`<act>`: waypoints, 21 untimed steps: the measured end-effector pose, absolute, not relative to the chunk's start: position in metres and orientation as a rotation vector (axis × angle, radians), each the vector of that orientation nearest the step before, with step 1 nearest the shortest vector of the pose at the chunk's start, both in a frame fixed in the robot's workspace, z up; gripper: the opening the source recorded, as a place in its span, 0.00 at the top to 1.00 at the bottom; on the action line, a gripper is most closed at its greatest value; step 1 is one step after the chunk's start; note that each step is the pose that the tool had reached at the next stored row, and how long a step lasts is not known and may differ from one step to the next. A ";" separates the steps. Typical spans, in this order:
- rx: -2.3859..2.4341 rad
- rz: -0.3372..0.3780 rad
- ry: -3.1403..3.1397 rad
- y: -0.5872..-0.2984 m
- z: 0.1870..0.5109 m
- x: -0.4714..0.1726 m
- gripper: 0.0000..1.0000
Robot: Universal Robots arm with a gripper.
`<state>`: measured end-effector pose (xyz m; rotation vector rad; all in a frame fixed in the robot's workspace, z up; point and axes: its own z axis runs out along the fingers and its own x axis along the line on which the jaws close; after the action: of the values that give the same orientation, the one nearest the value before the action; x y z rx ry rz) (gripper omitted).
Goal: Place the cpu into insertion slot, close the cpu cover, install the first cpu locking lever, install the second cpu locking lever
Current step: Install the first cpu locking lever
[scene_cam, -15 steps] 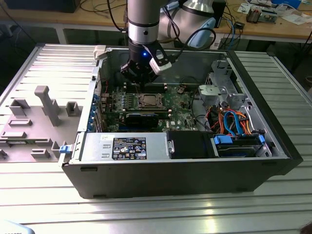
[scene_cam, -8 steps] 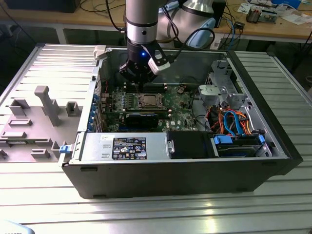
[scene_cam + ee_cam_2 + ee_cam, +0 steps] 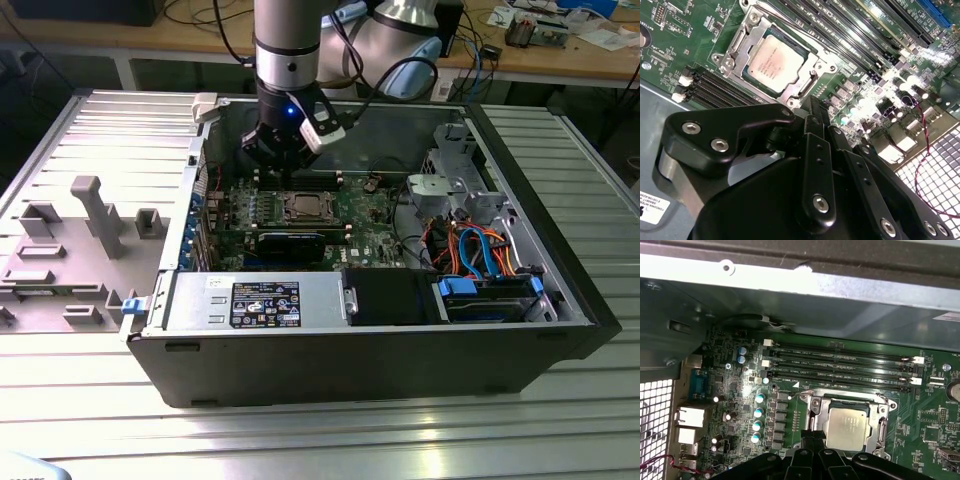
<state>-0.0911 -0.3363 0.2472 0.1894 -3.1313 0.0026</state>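
The cpu [image 3: 772, 64] has a matt, silver-grey metal top, framed by the shinier bare-metal cpu cover [image 3: 812, 80] and set on a glossy green circuit board [image 3: 730, 390]. The claw [image 3: 810, 107] is smooth black plastic or coated metal with bright steel screw heads. In the exterior view the computer case [image 3: 380, 350] is dark painted sheet metal, and the tabletop [image 3: 330, 440] is ribbed, brushed aluminium with a soft sheen.

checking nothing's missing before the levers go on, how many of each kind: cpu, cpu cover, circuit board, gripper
cpu: 1
cpu cover: 1
green circuit board: 1
gripper: 1
Total: 4
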 end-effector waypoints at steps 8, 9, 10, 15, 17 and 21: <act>0.189 0.003 -3.131 -0.336 0.247 -0.093 0.89; 0.189 0.003 -3.131 -0.336 0.247 -0.094 0.89; 0.189 0.003 -3.131 -0.336 0.247 -0.094 0.89; 0.189 0.003 -3.131 -0.336 0.247 -0.095 0.89; 0.189 0.003 -3.131 -0.336 0.247 -0.097 0.89; 0.189 0.003 -3.131 -0.336 0.247 -0.100 0.89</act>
<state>-0.0999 -0.3356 0.2471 0.1894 -3.1314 0.0026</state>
